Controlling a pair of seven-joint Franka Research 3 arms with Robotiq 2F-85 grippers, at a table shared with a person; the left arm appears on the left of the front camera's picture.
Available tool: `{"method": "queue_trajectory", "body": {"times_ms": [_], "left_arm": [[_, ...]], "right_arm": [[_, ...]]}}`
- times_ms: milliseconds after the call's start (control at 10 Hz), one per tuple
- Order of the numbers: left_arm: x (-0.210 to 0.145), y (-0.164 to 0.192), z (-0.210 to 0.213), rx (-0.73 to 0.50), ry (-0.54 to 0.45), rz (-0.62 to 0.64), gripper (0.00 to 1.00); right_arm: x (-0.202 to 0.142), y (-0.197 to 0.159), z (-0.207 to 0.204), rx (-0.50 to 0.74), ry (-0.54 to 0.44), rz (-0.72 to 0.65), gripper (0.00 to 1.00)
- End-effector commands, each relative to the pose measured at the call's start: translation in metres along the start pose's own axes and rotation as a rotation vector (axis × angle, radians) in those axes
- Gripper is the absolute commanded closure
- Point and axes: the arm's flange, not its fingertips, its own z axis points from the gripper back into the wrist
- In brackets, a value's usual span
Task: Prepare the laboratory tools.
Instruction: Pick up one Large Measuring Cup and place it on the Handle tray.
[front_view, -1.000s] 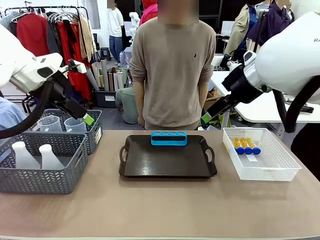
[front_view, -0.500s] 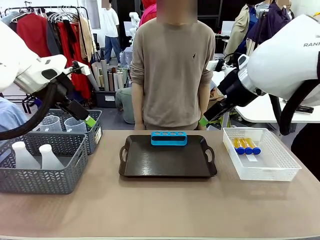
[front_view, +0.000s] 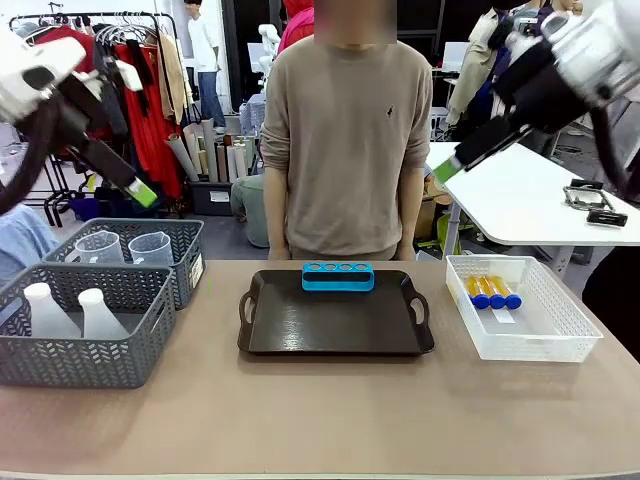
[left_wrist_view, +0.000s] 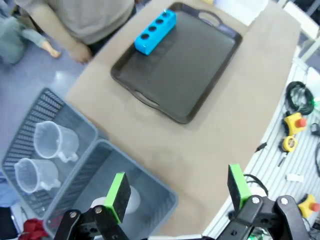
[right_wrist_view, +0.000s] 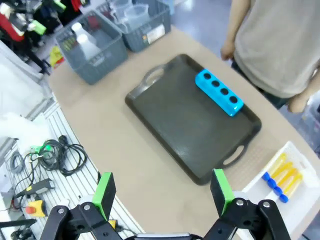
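Note:
Two clear measuring jugs (front_view: 100, 247) (left_wrist_view: 52, 141) stand in the far grey basket (front_view: 185, 262). Two whitish flasks (front_view: 45, 310) (right_wrist_view: 85, 43) stand in the near grey basket (front_view: 90, 358). Orange-yellow tubes with blue caps (front_view: 492, 292) (right_wrist_view: 283, 175) lie in the white mesh basket (front_view: 530, 340). My left gripper (front_view: 138, 190) (left_wrist_view: 178, 192) hangs open, high above the left baskets, holding nothing. At the upper right, my right gripper (front_view: 447, 168) (right_wrist_view: 162, 192) is also open and empty, well above the table.
A black tray (front_view: 335, 325) (left_wrist_view: 200, 60) (right_wrist_view: 190, 130) sits mid-table with a blue four-hole rack (front_view: 338, 276) (right_wrist_view: 219, 93) at its far edge. A person (front_view: 345, 130) stands behind it, arms down. Bare tabletop lies in front of the tray.
Both arms have lifted up and swung outward, away from the table; the left gripper rose from beside the jug basket, the right from beside the white basket. Nothing on the table moved.

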Motion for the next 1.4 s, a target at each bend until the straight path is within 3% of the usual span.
{"method": "queue_trajectory", "body": {"times_ms": [0, 400, 800, 1100, 1200, 1300], "left_arm": [[0.004, 0.014, 0.024, -0.002, -0.064, -0.029, 0.00], [0.005, 0.012, 0.069, 0.011, -0.174, -0.084, 0.00], [0.006, 0.016, 0.071, 0.029, -0.190, -0.095, 0.00], [0.015, 0.026, 0.078, 0.034, -0.215, -0.085, 0.00], [0.015, 0.027, 0.077, 0.019, -0.209, -0.078, 0.00], [0.013, 0.018, 0.075, 0.045, -0.177, -0.075, 0.00]], "right_arm": [[0.010, -0.009, 0.027, 0.028, 0.010, 0.055, 0.00], [0.011, -0.036, 0.091, 0.075, -0.049, 0.038, 0.00], [-0.006, -0.065, 0.140, 0.125, -0.064, 0.067, 0.00], [-0.027, -0.081, 0.149, 0.082, -0.077, 0.132, 0.00], [-0.020, -0.082, 0.145, -0.008, -0.128, 0.172, 0.00], [-0.025, -0.075, 0.151, 0.085, -0.051, 0.090, 0.00]]}}
